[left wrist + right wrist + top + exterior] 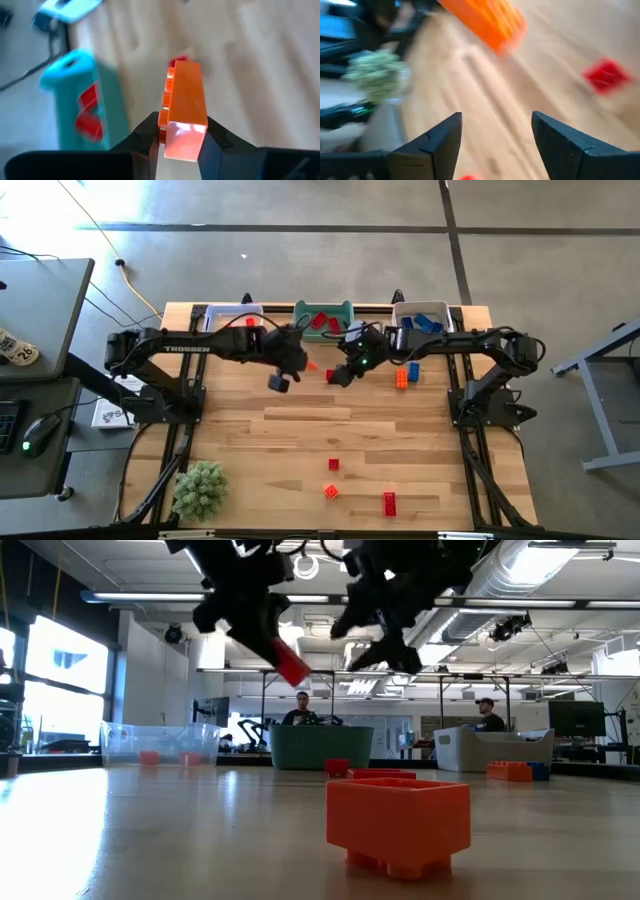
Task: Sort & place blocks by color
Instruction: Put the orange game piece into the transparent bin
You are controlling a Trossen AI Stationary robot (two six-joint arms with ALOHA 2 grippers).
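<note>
Over the back half of the pale wooden bench (300,430) my left claw (181,142) is clenched on an orange rectangular plastic brick (184,107), held up in the air; from above that brick (311,366) is only a sliver past the claw (283,378), while my left wrist camera shows it pinched between both fingers, studs to one side. My right claw (342,372) hangs just beside it with fingers spread and nothing between them, which the right wrist view (495,135) makes plain and the overhead view does not. Along the back edge stand a clear plastic bin (232,317), a teal plastic bin (323,311) holding red bricks (320,321), and a white plastic bin (420,310) holding blue bricks (425,324). On the bench near the white bin lie an orange brick (401,377) and a blue one (413,370); toward the front lie a small red cube (334,465), an orange cube (331,491) and a red rectangular brick (389,502). The low and overhead cameras show red pieces (168,757) inside the clear bin. A fuzzy green plant (199,489) sits at the front left corner.
</note>
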